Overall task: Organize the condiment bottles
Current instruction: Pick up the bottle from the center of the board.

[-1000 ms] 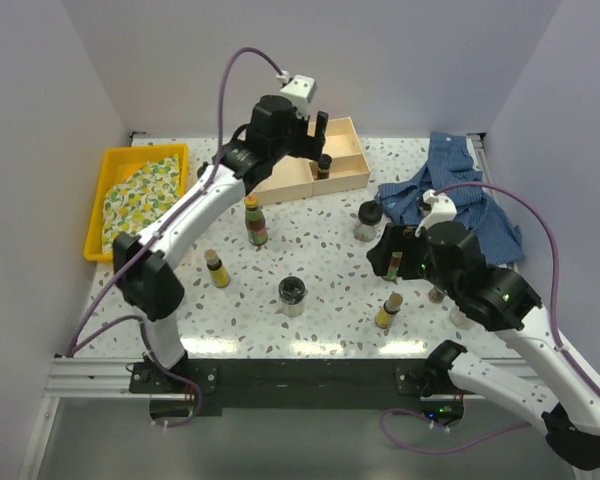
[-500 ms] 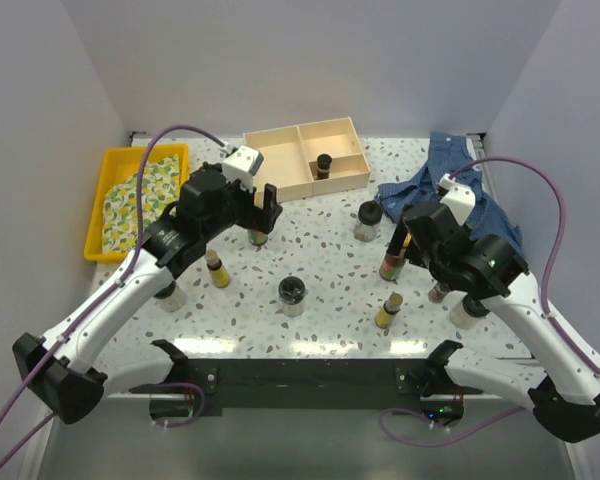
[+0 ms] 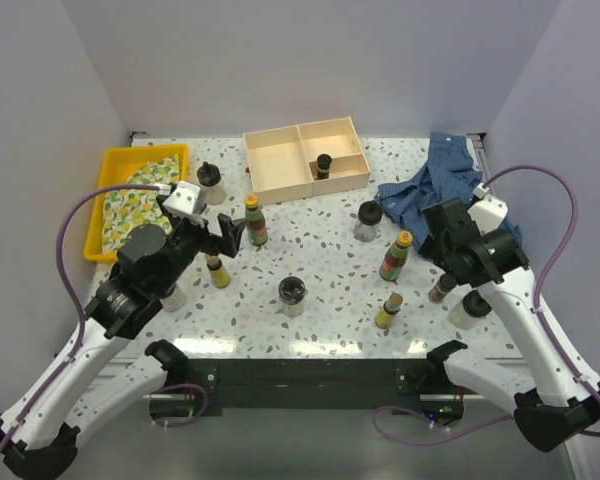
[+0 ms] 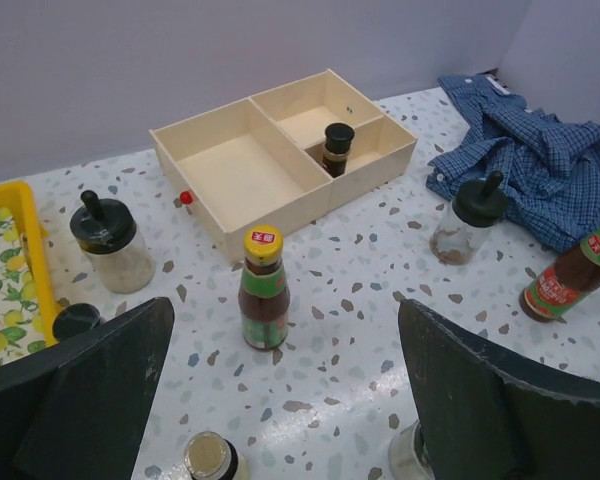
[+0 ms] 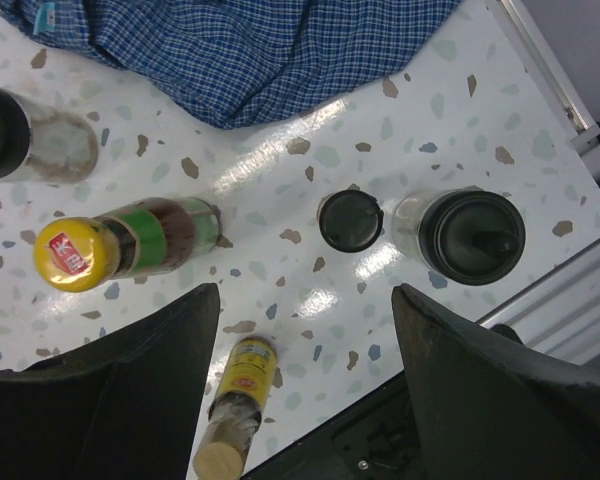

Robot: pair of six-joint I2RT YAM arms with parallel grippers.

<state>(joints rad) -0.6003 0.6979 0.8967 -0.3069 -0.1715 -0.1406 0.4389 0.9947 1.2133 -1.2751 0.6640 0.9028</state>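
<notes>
**Surface.** The white speckled tabletop [image 3: 320,250] is glossy. Plain pale walls [image 3: 310,60] enclose it at the back and on both sides.

**Fixtures.**
- A pale wooden box [image 3: 280,165] with three compartments sits at rear centre.
- A yellow tray [image 3: 105,165] at rear left holds a lemon-print cloth [image 3: 130,195].
- A crumpled blue checked shirt [image 3: 440,185] lies at rear right.

**Bottles.**
- One small dark-capped bottle [image 3: 323,165] stands upright in the box's small near-right compartment.
- The rest stand scattered on the open tabletop, apart from one another.
- A yellow-capped sauce bottle [image 3: 255,222] stands just in front of the box.
- A second sauce bottle [image 3: 395,255] stands right of centre.
- A black-lidded jar [image 3: 292,295] stands near the middle.
- A little yellow bottle [image 3: 387,311] stands toward the near edge.

**Left hand** [image 4: 285,330]. It is released, with fingers spread wide and nothing between them. It hovers left of centre, facing the yellow-capped sauce bottle.

**Right hand** [image 5: 305,300]. It is released and grasps nothing. It hovers over the right side, above a black-capped bottle [image 5: 349,221] and a lidded jar [image 5: 470,237] that stand just beside each other.
</notes>
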